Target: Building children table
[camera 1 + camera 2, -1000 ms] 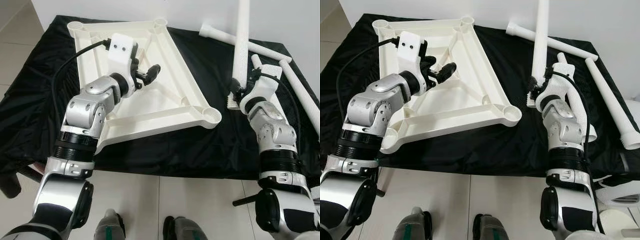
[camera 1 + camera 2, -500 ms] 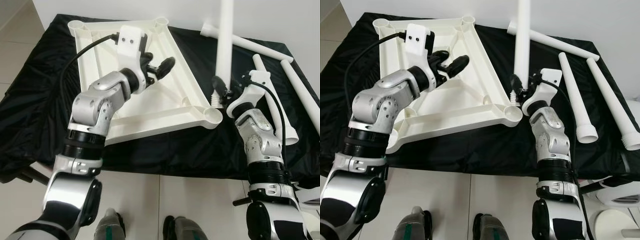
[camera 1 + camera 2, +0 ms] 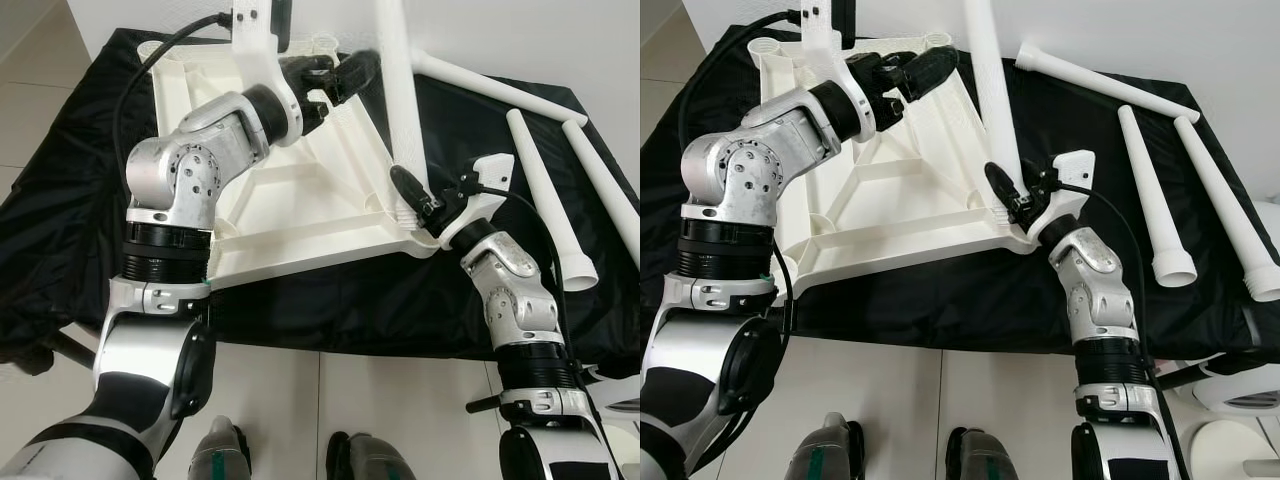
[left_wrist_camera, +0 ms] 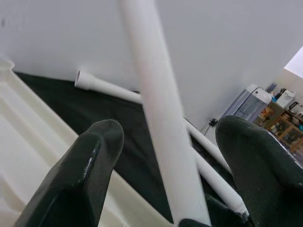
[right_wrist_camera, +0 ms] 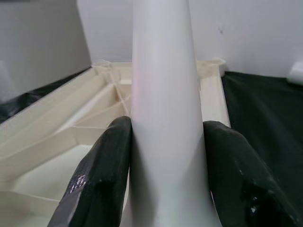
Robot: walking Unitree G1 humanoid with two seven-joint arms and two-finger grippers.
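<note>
I see the white table top (image 3: 300, 200) lying upside down, ribs up, on the black cloth (image 3: 60, 230) covering the worktop. One white leg (image 3: 995, 110) stands nearly upright, tilted a bit, with its lower end at the near right corner socket of the table top; can't tell whether it's seated in the socket, the tool hides the joint.

Right tool (image 3: 1012, 197) is clamped on the leg's lower end. In the right wrist view both fingers (image 5: 102, 175) press against the leg (image 5: 165, 118) on either side, with the table top's ribbed underside (image 5: 61, 137) behind.

Left tool (image 3: 340, 72) is raised over the far part of the table top, close beside the leg's upper stretch. Its fingers are apart: in the left wrist view the two fingertips (image 4: 90, 165) straddle the leg (image 4: 161, 123) with a gap on both sides, not touching it.

Three more legs lie loose on the cloth to the right: one (image 3: 490, 88) across the far side near the wall, and two (image 3: 545, 195) side by side, wide ends toward me, the outer one (image 3: 605, 185) running to the cloth's right edge. All are well apart from the table top.

Light tiled floor (image 3: 300, 400) in front of the worktop, white wall (image 3: 560, 40) behind. The robot's two feet (image 3: 225, 450) show at the bottom edge.
</note>
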